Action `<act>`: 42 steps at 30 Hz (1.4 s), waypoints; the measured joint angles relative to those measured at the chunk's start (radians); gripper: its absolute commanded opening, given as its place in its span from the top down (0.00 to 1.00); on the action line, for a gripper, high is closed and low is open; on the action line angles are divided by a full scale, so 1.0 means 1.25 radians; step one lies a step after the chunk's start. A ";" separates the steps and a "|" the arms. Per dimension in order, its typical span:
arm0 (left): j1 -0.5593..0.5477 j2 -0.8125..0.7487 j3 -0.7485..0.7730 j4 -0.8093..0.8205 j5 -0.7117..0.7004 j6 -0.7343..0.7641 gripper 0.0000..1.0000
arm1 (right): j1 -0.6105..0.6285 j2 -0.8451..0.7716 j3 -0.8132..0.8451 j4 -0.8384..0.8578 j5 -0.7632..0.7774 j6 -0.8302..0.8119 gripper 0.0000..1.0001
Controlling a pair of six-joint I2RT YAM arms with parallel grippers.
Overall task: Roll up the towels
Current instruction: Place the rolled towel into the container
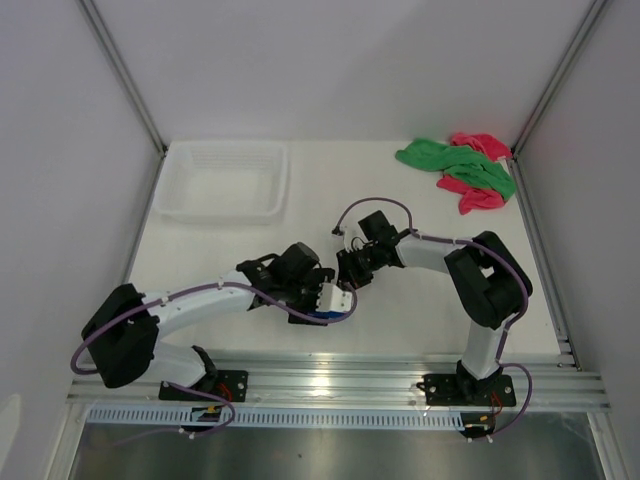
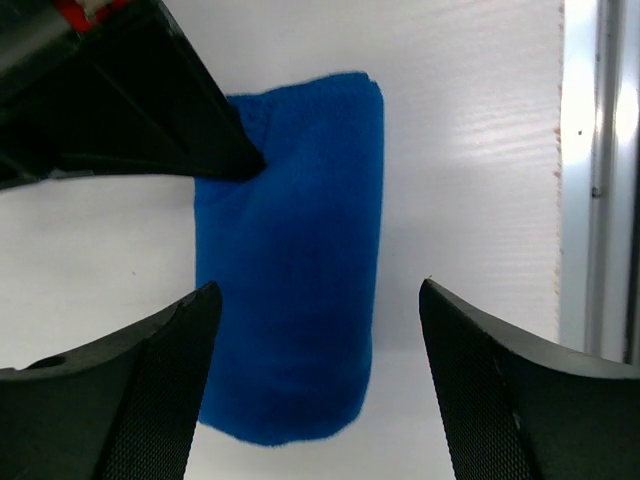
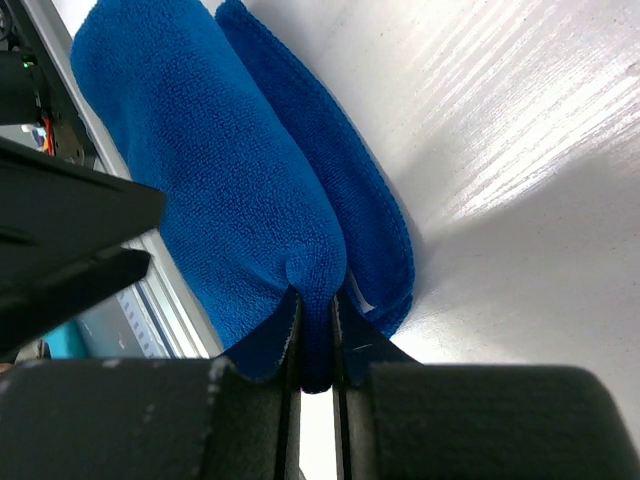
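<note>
Towel (image 1: 328, 318) mostly hidden beneath left gripper (image 1: 335, 298).

The right gripper (image 3: 316, 318) pinches a fold of the rolled blue towel (image 3: 210, 190) between its 2 nearly closed fingers. The towel lies on the white table (image 3: 500, 110), with a loose flap beside the roll.

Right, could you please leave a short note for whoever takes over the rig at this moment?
Left tool: open, straddling the blue towel, not gripping it.
Right tool: shut, pinching that towel at one end.
Things: the blue towel lies on the table in front of the arm bases. The green towel and pink towel are heaped together in the far right corner.
Done: blue looks rolled, or nearly so.
Left: release blue, then roll green and pink.
</note>
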 measured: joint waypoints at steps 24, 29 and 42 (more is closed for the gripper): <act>-0.026 0.140 -0.009 0.092 -0.094 0.015 0.14 | 0.007 -0.008 -0.016 0.051 0.027 0.020 0.80; -0.026 0.158 -0.001 0.103 -0.105 0.012 0.21 | 0.004 -0.008 -0.016 0.054 0.048 0.023 0.64; -0.025 0.179 0.007 0.128 -0.120 0.012 0.46 | -0.112 -0.127 -0.032 -0.030 0.211 0.008 0.55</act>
